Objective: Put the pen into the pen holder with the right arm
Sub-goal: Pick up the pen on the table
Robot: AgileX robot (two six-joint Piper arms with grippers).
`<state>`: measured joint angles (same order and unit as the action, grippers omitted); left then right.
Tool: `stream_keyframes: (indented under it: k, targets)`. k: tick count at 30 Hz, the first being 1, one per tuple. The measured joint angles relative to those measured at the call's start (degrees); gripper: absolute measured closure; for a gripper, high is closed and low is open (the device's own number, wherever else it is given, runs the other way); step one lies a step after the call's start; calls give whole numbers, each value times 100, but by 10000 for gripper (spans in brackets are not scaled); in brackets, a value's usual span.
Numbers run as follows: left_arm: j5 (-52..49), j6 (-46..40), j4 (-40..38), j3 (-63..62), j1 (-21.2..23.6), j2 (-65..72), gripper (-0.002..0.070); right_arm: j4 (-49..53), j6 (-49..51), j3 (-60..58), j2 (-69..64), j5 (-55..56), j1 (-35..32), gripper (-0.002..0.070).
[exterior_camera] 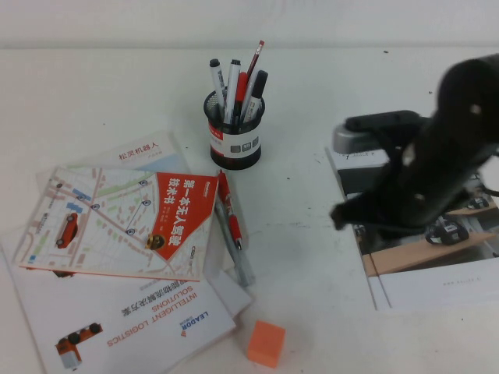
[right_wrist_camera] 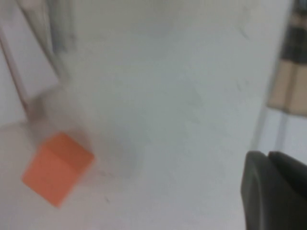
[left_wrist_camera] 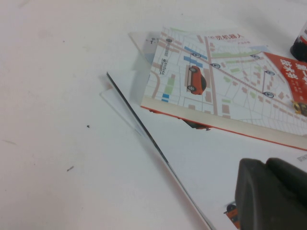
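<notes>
The red pen (exterior_camera: pixel 228 204) lies on the table just in front of the pen holder (exterior_camera: pixel 234 137), beside the right edge of a map booklet, with a grey-silver pen (exterior_camera: pixel 236 253) alongside it. The black mesh holder stands upright with several pens in it; its base also shows in the left wrist view (left_wrist_camera: pixel 300 45). My right gripper (exterior_camera: pixel 341 215) hovers to the right of the pen, well apart from it; it is shut and empty (right_wrist_camera: pixel 267 157). My left gripper (left_wrist_camera: pixel 266 164) is shut and empty over the booklets at the left, out of the high view.
A map booklet (exterior_camera: pixel 117 222) lies on a stack of white brochures (exterior_camera: pixel 140 319) at the left. An orange cube (exterior_camera: pixel 266 344) sits at the front and shows in the right wrist view (right_wrist_camera: pixel 56 167). A magazine (exterior_camera: pixel 437 269) lies under my right arm.
</notes>
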<state>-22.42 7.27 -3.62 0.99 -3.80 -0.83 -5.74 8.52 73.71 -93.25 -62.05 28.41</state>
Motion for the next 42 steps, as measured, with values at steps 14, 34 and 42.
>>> stream_keyframes:
  k: [14,34,42]
  targets:
    - [0,0,0,0,0,0,677,700,-198,2409,-2105,-728,555,696]
    - [0,0,0,0,0,0,678,841,-178,5004,-3860,-837,1161,533]
    - [0,0,-10,0,0,0,678,828,-176,5294,-4395,-857,1294,408]
